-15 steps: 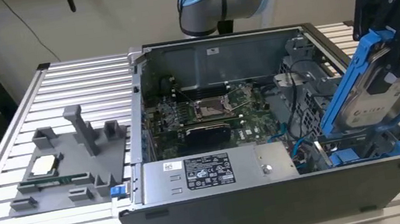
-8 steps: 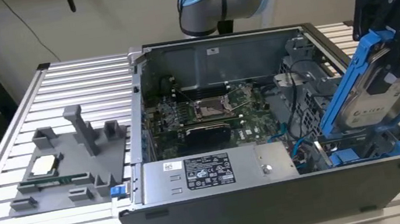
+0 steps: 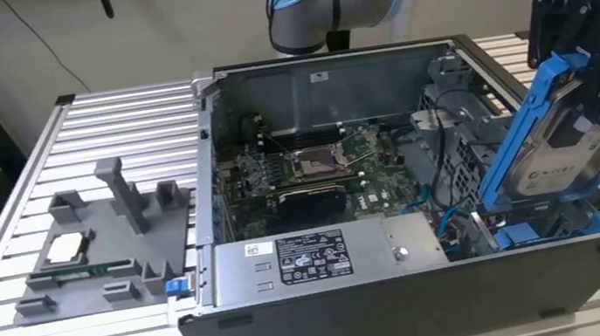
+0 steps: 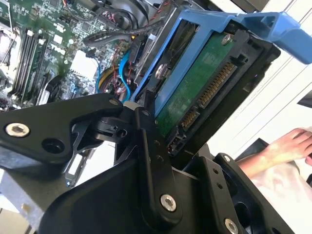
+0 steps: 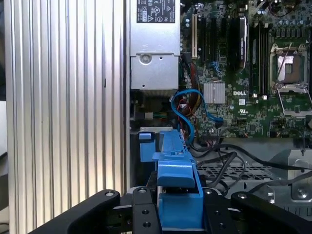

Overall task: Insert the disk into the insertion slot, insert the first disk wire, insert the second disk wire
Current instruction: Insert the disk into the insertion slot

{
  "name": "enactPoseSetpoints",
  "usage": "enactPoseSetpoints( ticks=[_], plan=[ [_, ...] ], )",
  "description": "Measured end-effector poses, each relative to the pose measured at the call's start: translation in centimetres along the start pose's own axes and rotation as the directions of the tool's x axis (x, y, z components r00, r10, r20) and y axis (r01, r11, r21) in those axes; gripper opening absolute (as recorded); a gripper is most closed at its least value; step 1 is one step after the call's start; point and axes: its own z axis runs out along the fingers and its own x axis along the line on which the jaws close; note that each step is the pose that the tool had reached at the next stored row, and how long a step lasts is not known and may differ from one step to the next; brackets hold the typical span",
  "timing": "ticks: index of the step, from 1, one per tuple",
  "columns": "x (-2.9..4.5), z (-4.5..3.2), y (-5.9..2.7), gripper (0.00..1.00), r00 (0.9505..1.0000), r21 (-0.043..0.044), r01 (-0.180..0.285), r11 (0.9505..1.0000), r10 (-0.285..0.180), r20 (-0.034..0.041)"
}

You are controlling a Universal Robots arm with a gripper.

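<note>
1. The hand (image 3: pixel 586 97) is clamped on the disk (image 3: pixel 563 157), with black fingers (image 4: pixel 148 146) pressing on its flat faces.
2. The disk stands steeply tilted over the end of the open case (image 3: pixel 414 310) at the exterior view's right. Its upper end leans outward, and its lower end dips inside the case.
3. The slot (image 3: pixel 550 230), marked by blue tabs, lies on the case floor just under the disk's lower end. I cannot tell whether the two touch.
4. In the second wrist view the disk (image 4: pixel 195 92) shows its green circuit side and connector edge, with the blue carrier (image 4: pixel 234 22) around it.
5. In the first wrist view the carrier (image 5: pixel 178 195) sits between the fingers of the hand (image 5: pixel 178 217). A blue tab (image 5: pixel 146 146) is just beyond it.
6. A blue cable (image 5: pixel 187 105) loops loose beside the motherboard (image 5: pixel 234 73), not plugged into the disk.
7. The power supply (image 3: pixel 313 259) sits along the case's near wall in the exterior view.
8. A grey tray (image 3: pixel 100 249) of parts lies on the ribbed bench (image 3: pixel 1 219), beside the case at the exterior view's left.
9. A person's arm (image 4: pixel 287 146) shows beyond the disk in the second wrist view.
</note>
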Motion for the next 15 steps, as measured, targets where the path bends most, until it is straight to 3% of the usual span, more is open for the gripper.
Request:
enactPoseSetpoints(
  ticks=[7,15],
  plan=[
    [0.07,0.96,-0.21,0.33,1.0,-0.0017,0.0,1.0,0.0,-0.0001],
    [0.07,1.08,-0.22,0.33,1.0,-0.0017,0.0,1.0,0.0,-0.0001]
  ],
)
